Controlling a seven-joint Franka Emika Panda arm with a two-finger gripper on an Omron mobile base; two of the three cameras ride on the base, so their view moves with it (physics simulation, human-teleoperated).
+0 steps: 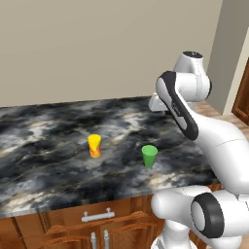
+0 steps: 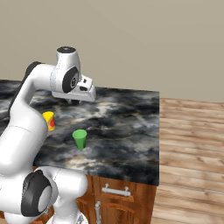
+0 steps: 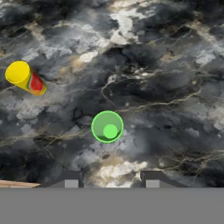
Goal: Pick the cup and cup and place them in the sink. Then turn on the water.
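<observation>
A white robot arm holds its claw (image 3: 111,180) above a marble desk (image 1: 48,131) with two small cups on it.

Two cups stand upright and well apart on the black-and-white marble desk, toward its front edge. The green cup (image 1: 149,155) is plain and tapered; in the hand view it sits almost straight below the camera, its round mouth open upward, just ahead of the two dark fingertips (image 3: 71,180). The yellow cup (image 1: 94,145), with an orange-red pattern, stands off to the green cup's left in the left base view. The claw hangs high over the desk, touching neither cup; its fingers are parted with an empty gap between them. Wooden cabinet fronts (image 1: 97,221) with metal handles sit under the desk edge, and a wood floor (image 2: 192,153) lies beyond the desk's end.
</observation>
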